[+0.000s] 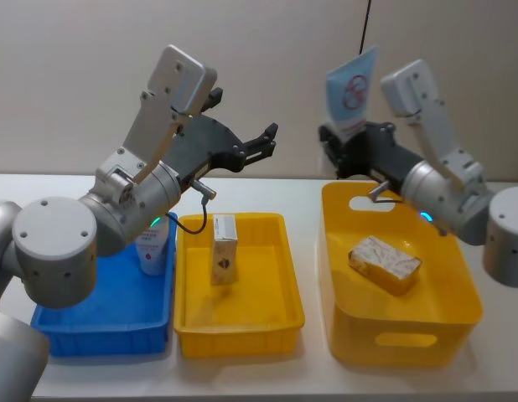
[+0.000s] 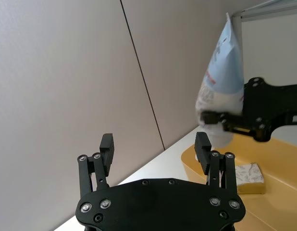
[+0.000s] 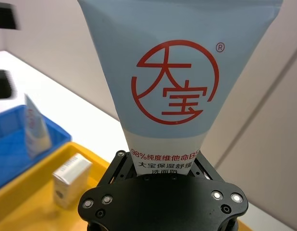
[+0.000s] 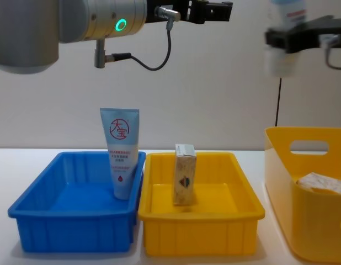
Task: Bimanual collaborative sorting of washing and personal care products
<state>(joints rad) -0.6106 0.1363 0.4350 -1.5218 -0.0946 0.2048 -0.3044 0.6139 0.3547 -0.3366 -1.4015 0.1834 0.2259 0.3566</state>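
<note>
My right gripper [image 1: 341,144] is up in the air above the tall yellow bin [image 1: 460,285], pinching a pale-blue tube [image 3: 175,82] near its cap end. My left gripper [image 2: 155,151] hangs high with its fingers spread, holding nothing. Another tube [image 4: 121,152] stands in the blue tray [image 4: 43,212], a carton [image 4: 184,174] stands in the yellow tray [image 4: 236,212], and a pack [image 1: 385,262] lies in the bin.
</note>
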